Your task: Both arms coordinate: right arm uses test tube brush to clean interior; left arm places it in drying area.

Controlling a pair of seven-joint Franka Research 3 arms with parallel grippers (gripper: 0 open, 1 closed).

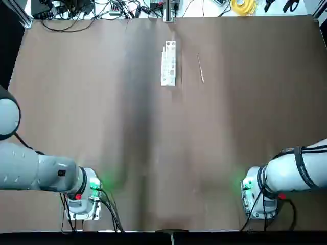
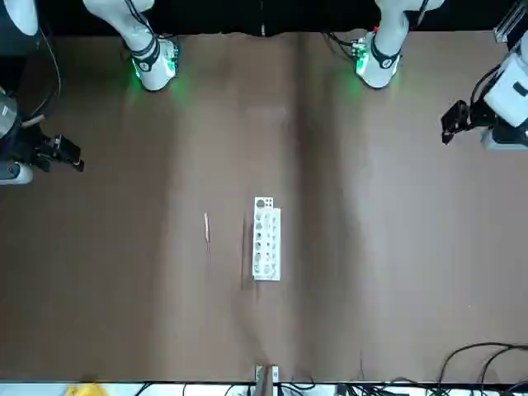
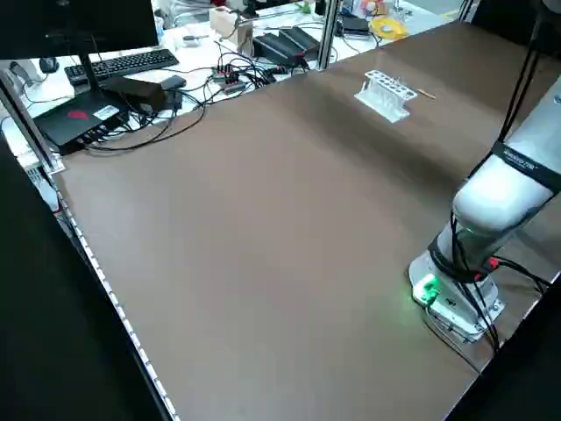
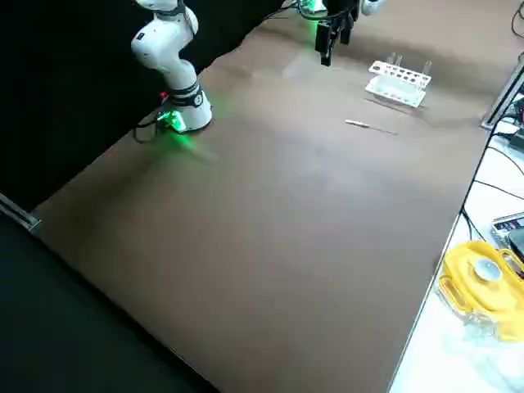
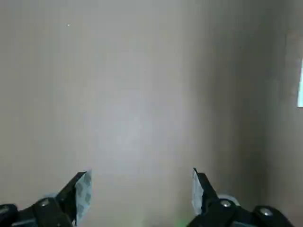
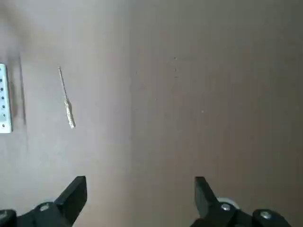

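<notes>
We see the right gripper (image 6: 137, 201) with its fingers spread wide and nothing between them, held over bare table near the robot's right edge. The left gripper (image 5: 140, 196) is likewise wide apart and empty, out by the left edge. In the front view both black grippers sit at the picture's sides, well apart from everything at the table's middle.

Between them the brown table (image 1: 102, 127) lies open. The test tube brush (image 1: 201, 70) lies flat on the far half, just to the right of the drying area (image 1: 169, 64), near it but not touching. Beyond the far edge we see cables (image 3: 219, 83), a keyboard (image 3: 123, 63) and a yellow object (image 4: 483, 274).

The right wrist view shows the brush with its thicker bristled end nearer the gripper, plus an end of the rack; the left wrist view catches only a white sliver at its border. The overhead view shows no grippers, only the arms' green-lit bases and parts of their links. The side views show thin clear uprights rising from the rack.
</notes>
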